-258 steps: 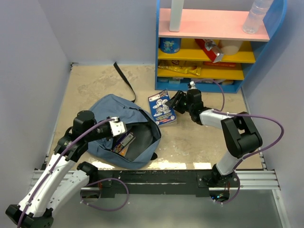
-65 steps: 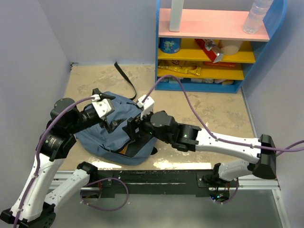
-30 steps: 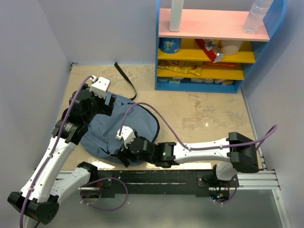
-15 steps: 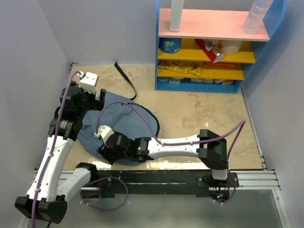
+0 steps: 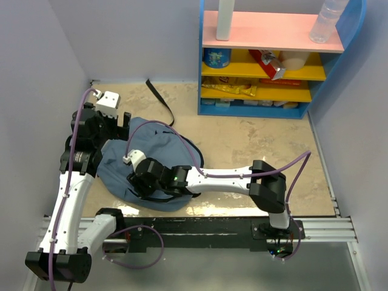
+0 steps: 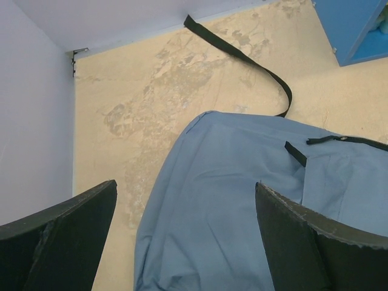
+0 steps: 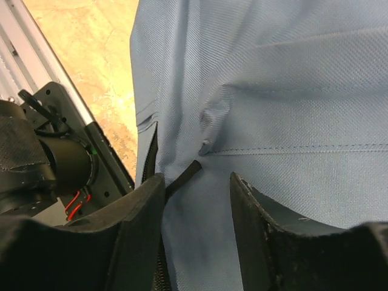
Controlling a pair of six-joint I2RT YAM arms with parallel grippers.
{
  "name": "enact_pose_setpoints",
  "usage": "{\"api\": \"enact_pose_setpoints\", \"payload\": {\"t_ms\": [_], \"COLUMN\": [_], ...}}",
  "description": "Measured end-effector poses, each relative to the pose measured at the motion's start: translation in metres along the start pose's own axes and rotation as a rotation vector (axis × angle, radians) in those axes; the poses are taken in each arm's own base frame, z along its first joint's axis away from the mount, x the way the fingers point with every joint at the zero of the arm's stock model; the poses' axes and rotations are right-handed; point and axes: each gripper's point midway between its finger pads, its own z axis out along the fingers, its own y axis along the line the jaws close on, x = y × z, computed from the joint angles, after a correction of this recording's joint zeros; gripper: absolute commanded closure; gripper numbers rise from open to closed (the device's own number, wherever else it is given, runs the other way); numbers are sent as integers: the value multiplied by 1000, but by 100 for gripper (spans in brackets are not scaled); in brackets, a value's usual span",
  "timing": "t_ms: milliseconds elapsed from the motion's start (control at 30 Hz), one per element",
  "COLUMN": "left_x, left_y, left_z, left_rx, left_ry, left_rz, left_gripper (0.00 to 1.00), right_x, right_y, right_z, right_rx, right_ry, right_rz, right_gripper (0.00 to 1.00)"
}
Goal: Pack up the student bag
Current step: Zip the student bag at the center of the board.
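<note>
The student bag point(image 5: 177, 151) is a slate-blue backpack lying flat on the tan table, and its opening does not show. My left gripper point(image 5: 121, 120) hovers wide open over the bag's far left edge, with blue fabric point(image 6: 212, 200) and tan table below it. My right gripper point(image 5: 140, 185) is low over the bag's near left part. In the right wrist view its fingers point(image 7: 145, 206) stand a little apart on the blue cloth point(image 7: 273, 91). A short black zipper pull point(image 7: 183, 173) lies just beside the left finger, with nothing pinched between the jaws.
A black strap point(image 5: 159, 100) trails from the bag toward the back wall. A blue shelf unit point(image 5: 203, 73) holding snacks and a bottle point(image 5: 327, 21) stands at the back right. The lilac wall point(image 6: 30, 121) is close on the left. The metal rail point(image 5: 242, 225) runs along the near edge.
My right gripper's jaws have narrowed while it shifted over the bag's near left part. My left gripper has drawn back toward the far left corner, now wide open.
</note>
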Motion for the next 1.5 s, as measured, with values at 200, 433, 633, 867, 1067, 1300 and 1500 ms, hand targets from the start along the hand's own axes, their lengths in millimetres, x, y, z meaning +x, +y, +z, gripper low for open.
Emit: {"api": "enact_pose_setpoints", "payload": {"t_ms": [200,433,633,867,1067,1300,1500], "left_x": [3,7,11,12,21,40,55], "left_y": [-2,-4,-4,-8,-14,-37,-63], "left_z": [-2,-4,-5,-7,-8,-17,-41], "left_rx": [13,19,21,41,74,209,389], "left_ry": [-2,-5,-6,-15,-9,16,14], "left_rz": [8,23,35,52,74,148,290], "left_gripper": [0,0,0,0,0,0,0], "right_x": [6,9,12,19,15,-6,2], "right_y": [2,8,14,20,14,-10,-39], "right_z": [0,-1,6,14,8,-45,-63], "right_rx": [-26,-56,-80,-96,-83,-79,-4], "right_ry": [30,48,64,86,76,-26,-64], "right_rz": [21,37,63,101,118,156,168], "right_gripper": [56,62,70,100,100,100,100]}}
